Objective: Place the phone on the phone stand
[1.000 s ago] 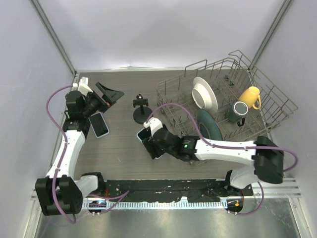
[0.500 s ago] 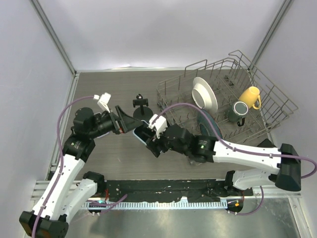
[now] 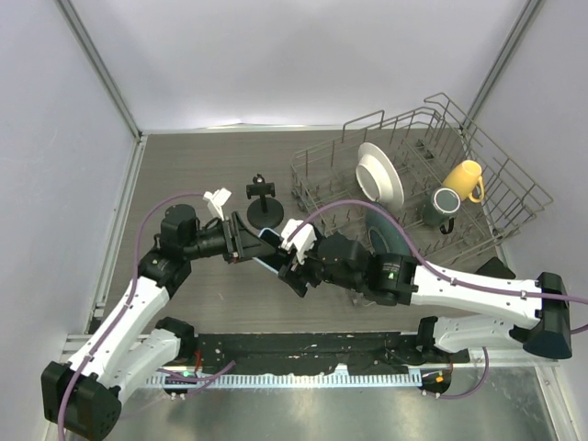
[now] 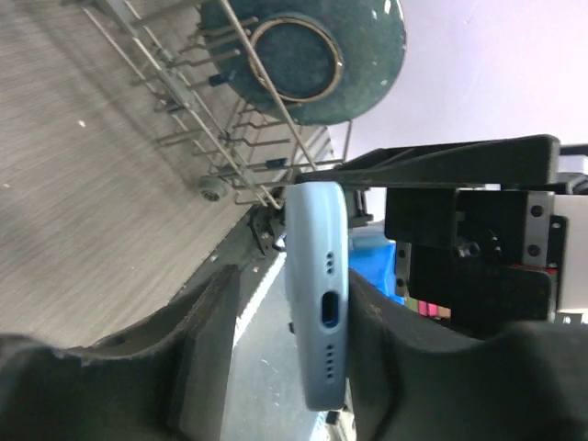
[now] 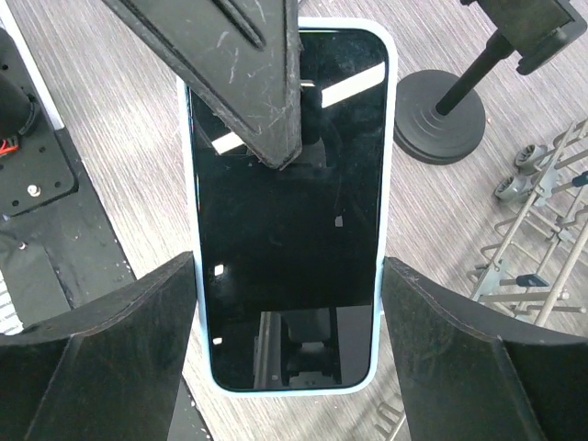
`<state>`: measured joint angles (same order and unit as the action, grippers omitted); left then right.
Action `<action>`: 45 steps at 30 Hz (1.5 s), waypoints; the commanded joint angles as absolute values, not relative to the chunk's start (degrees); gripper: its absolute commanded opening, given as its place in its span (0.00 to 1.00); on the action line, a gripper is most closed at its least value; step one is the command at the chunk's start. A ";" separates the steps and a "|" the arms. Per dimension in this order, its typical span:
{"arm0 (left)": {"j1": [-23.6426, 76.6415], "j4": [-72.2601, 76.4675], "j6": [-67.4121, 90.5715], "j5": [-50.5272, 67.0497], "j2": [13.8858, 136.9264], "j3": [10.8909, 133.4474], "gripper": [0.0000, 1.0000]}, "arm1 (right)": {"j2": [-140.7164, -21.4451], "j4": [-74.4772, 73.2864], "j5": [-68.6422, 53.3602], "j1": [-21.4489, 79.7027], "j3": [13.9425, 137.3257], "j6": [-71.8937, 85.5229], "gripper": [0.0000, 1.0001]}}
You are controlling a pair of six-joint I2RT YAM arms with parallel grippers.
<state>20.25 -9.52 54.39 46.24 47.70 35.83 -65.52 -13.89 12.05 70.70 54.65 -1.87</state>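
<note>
Right claw (image 5: pixel 287 276) is clamping the black-screened smartphone in a pale blue case (image 5: pixel 287 230) by its long sides, holding it over the grey wood-grain table (image 3: pixel 184 175), near the small black stand with a round disc base (image 3: pixel 263 209) but not on it. Left claw (image 4: pixel 289 287) is straddling the phone's port end with its jaws apart, and there is a gap on one side. Right arm is stretching low from the right, in front of the wire dish rack (image 3: pixel 514 184). Left arm is bending inward from the left. A second ago the left arm was at the table's left edge. It has since swung to the middle and met the phone, while the right claw has kept its hold.
</note>
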 commanded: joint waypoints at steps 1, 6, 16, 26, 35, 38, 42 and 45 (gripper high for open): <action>21.18 -3.51 56.08 52.38 48.42 37.62 0.32 | -64.95 -10.28 14.41 71.63 59.24 -5.54 0.00; 21.27 -11.30 49.87 48.09 47.38 41.56 0.00 | -65.13 -8.27 18.80 71.63 58.36 -0.10 0.49; 21.27 -22.15 36.83 14.25 33.76 57.38 0.00 | -63.36 -0.26 20.57 71.63 52.03 29.68 0.89; 21.27 -29.44 34.46 1.60 30.50 68.55 0.00 | -64.86 2.98 14.15 71.28 52.48 36.47 0.89; 21.27 -14.52 45.07 4.57 27.07 58.02 0.00 | -66.88 29.39 4.40 69.96 43.08 45.08 0.90; 21.27 -7.31 50.61 6.32 27.16 53.62 0.00 | -67.76 37.32 5.44 69.52 40.79 48.24 0.89; 21.27 -0.36 56.50 9.14 28.04 49.41 0.00 | -67.06 48.23 5.54 68.55 36.75 50.36 0.88; 21.27 2.63 59.23 10.19 28.30 47.21 0.00 | -66.88 50.36 6.58 68.38 36.38 50.36 0.88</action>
